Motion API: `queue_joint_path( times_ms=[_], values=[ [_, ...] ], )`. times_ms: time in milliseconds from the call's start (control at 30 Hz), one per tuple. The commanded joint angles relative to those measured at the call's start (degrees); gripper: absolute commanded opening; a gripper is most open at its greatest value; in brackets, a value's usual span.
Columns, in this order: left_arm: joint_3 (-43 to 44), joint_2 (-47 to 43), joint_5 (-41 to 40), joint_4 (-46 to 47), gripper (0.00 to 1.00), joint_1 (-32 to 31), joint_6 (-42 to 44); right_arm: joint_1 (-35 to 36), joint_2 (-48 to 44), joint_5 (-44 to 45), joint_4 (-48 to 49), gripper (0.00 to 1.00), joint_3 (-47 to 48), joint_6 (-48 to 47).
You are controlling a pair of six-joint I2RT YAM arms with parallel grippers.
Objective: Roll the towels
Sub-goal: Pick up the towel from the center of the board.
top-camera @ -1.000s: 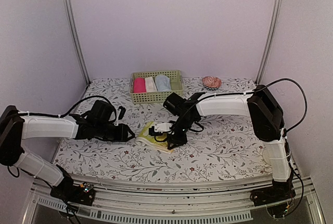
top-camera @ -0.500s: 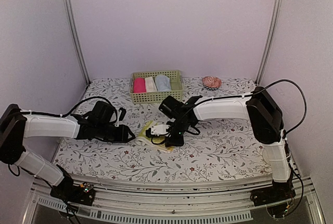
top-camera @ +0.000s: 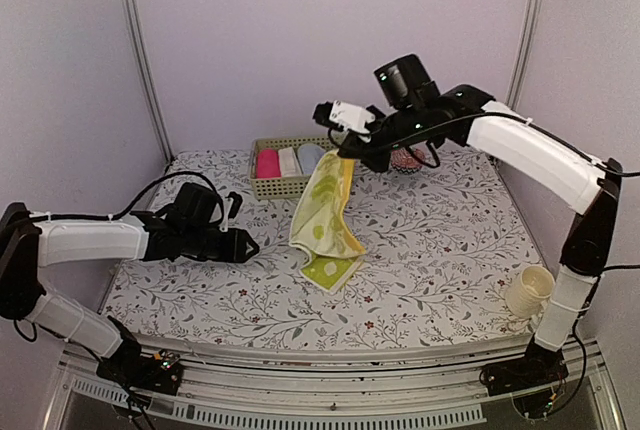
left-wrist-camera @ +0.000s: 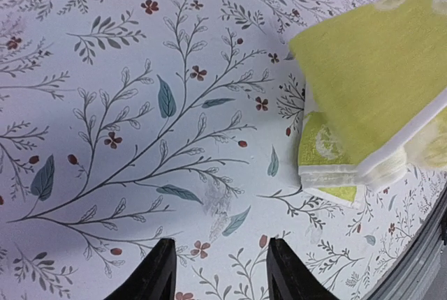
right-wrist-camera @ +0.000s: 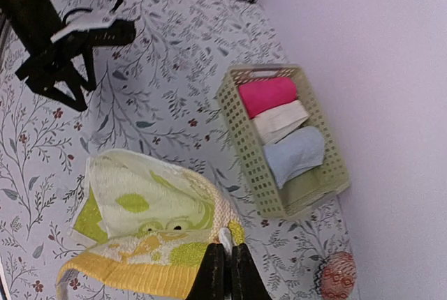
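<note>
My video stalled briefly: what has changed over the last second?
The right end effector has swung up and back from the table, shut on the yellow-green towel, which now hangs open with its lower end on the table. The left end effector stays open and empty beside it. The basket has not moved.

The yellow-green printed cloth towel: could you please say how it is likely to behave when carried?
Probably floppy: the yellow-green printed cloth towel drapes limply from the right claw. Likely light for its size, since one pinched edge holds it up.
</note>
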Motion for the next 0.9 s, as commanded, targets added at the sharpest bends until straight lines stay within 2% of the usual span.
queue_joint_path(
  times_ms=[0, 100, 267, 367, 467, 567, 733, 867],
  values=[
    [2.06, -2.27, -1.0, 0.31, 0.46, -0.35, 3.35, -3.44, -10.7, -2.32, -0.99, 0.03, 4.13, 1.45],
    [1.81, -2.84, 0.63, 3.82, 0.47, -0.68, 4.47, -5.8, -13.48, -1.51, -1.16, 0.02, -0.43, 1.44],
    [2.03, -0.13, 4.49, 10.13, 0.47, -2.42, 5.38, -12.9, -17.63, -3.72, 4.19, 0.02, -19.64, 3.82],
    [4.25, 4.59, 6.16, 13.0, 0.47, -4.84, 6.43, -19.81, -20.18, -5.44, 8.38, 0.02, -29.21, 5.09],
    [9.97, 11.43, 6.12, 12.05, 0.47, -7.44, 8.72, -27.2, -22.07, -9.77, 10.7, 0.02, -35.38, 6.95],
    [19.21, 19.13, 4.36, 7.38, 0.46, -9.8, 12.26, -31.49, -23.4, -12.37, 12.92, 0.02, -41.95, 7.64],
    [33.47, 31.04, 2.36, 0.27, 0.42, -12.33, 18.88, -34.28, -24.46, -14.3, 17.94, 0.02, -48.51, 8.13],
    [41.85, 37.52, 1.71, -0.12, 0.45, -17.41, 26.6, -35.06, -24.03, -15.9, 19.15, 0.02, -49.04, 10.06]
  ],
)
